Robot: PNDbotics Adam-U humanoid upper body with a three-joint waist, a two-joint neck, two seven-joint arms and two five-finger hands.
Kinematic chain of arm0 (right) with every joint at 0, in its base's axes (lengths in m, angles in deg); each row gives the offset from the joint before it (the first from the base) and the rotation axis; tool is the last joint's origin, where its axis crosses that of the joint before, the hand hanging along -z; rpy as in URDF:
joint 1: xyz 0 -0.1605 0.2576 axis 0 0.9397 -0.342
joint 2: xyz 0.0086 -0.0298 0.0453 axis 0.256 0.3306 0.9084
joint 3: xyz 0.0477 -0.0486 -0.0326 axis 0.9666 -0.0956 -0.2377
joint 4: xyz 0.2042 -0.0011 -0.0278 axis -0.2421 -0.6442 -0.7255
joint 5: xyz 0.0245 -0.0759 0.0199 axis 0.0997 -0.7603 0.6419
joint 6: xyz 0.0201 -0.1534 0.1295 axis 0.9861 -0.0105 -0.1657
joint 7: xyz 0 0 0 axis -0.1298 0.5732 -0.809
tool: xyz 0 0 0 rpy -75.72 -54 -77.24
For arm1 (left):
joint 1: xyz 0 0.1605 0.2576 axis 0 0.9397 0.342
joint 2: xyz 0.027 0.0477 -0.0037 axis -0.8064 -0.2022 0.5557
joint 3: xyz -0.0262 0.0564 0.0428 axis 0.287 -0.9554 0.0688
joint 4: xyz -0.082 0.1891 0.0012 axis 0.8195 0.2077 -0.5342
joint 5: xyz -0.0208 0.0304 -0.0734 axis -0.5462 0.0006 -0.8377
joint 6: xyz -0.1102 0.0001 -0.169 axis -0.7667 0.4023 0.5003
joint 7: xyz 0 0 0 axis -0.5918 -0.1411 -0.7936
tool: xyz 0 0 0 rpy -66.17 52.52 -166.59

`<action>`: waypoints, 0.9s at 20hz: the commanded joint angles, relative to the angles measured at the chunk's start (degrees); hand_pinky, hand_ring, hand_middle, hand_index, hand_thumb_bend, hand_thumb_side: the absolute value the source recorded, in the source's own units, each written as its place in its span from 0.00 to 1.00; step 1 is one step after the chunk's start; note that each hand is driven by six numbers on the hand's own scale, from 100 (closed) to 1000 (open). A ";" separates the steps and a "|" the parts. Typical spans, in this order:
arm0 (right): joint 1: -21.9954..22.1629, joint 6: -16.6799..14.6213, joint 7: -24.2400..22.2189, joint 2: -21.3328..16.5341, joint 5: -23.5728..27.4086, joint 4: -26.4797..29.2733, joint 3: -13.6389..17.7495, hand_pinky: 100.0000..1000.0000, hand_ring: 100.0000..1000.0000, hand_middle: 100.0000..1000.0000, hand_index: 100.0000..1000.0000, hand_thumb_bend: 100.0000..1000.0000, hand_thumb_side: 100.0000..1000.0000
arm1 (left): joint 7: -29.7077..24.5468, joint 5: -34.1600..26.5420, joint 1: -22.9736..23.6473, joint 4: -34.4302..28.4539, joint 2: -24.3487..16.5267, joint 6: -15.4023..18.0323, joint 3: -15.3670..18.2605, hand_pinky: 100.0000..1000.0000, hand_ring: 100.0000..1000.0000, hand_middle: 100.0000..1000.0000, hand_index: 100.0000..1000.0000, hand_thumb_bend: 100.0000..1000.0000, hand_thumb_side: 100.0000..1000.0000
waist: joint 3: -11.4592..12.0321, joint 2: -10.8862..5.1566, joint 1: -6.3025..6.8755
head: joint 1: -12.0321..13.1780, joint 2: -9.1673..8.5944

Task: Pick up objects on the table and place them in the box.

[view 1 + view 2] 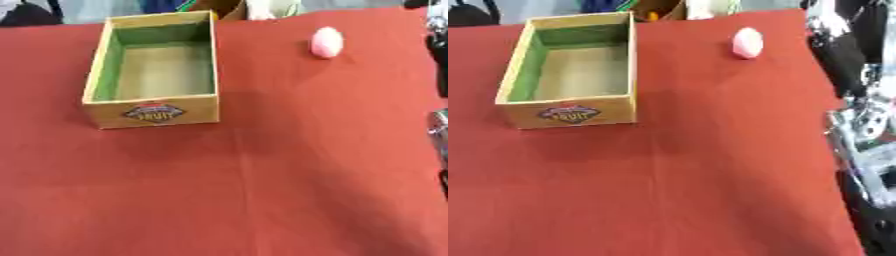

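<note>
Right eye view shows the right arm [868, 135] along the right edge of the worktop [710, 190], black and silver; I cannot tell how its hand is set, and the left hand is out of sight. A pink rounded object [747, 42] lies near the far right, well apart from the wooden box [567, 114], which stands far left, green-walled inside.
</note>
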 commanded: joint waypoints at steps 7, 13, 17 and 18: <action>-0.75 -0.21 -0.20 -1.36 -0.33 1.12 0.21 0.48 0.55 0.46 0.74 0.00 0.33 | -0.06 -0.18 -0.21 -1.12 -0.67 0.01 0.34 0.56 0.46 0.41 0.61 0.00 0.66 | 0.10 -0.72 -0.44 | 1.33 -0.90; -0.71 -0.17 -0.27 -1.44 -0.38 1.12 0.19 0.48 0.55 0.46 0.74 0.00 0.33 | -0.03 -0.22 -0.09 -1.12 -0.57 0.00 0.34 0.56 0.46 0.41 0.61 0.00 0.66 | 0.18 -0.68 -0.39 | 4.37 0.14; -0.67 -0.11 -0.35 -1.47 -0.40 1.12 0.15 0.48 0.55 0.46 0.74 0.00 0.33 | -0.06 -0.27 -0.03 -1.12 -0.51 -0.01 0.31 0.56 0.46 0.41 0.61 0.00 0.66 | 0.14 -0.62 -0.27 | 7.03 1.03; -0.68 -0.09 -0.37 -1.50 -0.40 1.12 0.15 0.48 0.55 0.46 0.74 0.00 0.33 | -0.08 -0.29 0.00 -1.12 -0.51 -0.02 0.31 0.56 0.46 0.41 0.61 0.00 0.66 | 0.13 -0.61 -0.23 | 7.53 1.12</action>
